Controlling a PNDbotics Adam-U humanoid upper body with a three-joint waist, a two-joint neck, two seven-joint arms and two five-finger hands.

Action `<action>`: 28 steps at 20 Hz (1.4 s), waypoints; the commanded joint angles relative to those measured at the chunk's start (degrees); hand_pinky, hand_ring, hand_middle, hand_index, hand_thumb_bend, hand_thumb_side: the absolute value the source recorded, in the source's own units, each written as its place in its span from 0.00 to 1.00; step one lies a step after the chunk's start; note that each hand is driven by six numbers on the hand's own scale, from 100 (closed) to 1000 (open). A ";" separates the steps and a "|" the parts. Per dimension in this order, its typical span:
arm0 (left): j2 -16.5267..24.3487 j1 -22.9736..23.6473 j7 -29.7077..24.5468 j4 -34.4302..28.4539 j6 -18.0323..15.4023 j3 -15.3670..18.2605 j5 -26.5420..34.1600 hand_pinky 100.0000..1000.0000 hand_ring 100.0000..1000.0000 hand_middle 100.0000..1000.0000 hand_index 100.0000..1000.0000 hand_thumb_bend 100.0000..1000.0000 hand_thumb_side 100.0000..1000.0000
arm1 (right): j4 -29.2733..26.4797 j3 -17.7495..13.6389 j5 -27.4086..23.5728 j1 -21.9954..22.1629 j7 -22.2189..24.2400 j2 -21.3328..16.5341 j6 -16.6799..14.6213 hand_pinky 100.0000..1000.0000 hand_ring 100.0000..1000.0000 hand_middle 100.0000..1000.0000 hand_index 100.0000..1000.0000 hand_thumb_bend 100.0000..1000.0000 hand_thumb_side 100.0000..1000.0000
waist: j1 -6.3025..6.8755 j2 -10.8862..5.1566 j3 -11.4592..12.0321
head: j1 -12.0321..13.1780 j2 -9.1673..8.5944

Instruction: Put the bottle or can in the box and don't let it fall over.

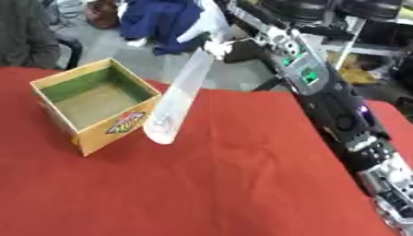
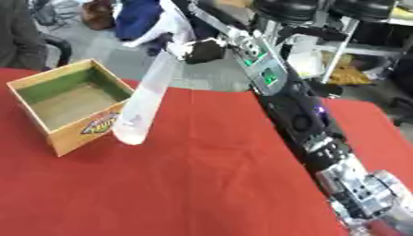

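Bottle and box share the left part of the red tablecloth (image 1: 226,175). Farthest left stands the open cardboard box (image 1: 95,107), tan outside with a colourful label on its front face and a greenish lining, nothing visible inside it. Just right of the box, the clear plastic bottle (image 1: 179,97) hangs tilted, its base low and beside the box's right front corner, just right of the label in both views, its neck slanting up and to the right; whether the base touches the box or the cloth cannot be told. At the bottle's top the right hand (image 2: 203,50) is closed around the neck, fingers curled on it. From there the black and silver right arm (image 1: 331,101), with green lights on its forearm, runs down to the lower right corner.
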 commanded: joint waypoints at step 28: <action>0.85 -7.33 -7.59 -1.28 0.63 -6.87 -0.68 0.72 0.84 0.57 0.69 0.00 0.86 | 1.42 0.82 7.15 0.84 -13.93 -0.85 -10.09 0.98 1.00 1.00 1.00 0.00 0.26 | -4.73 3.03 7.43 | -13.27 -5.79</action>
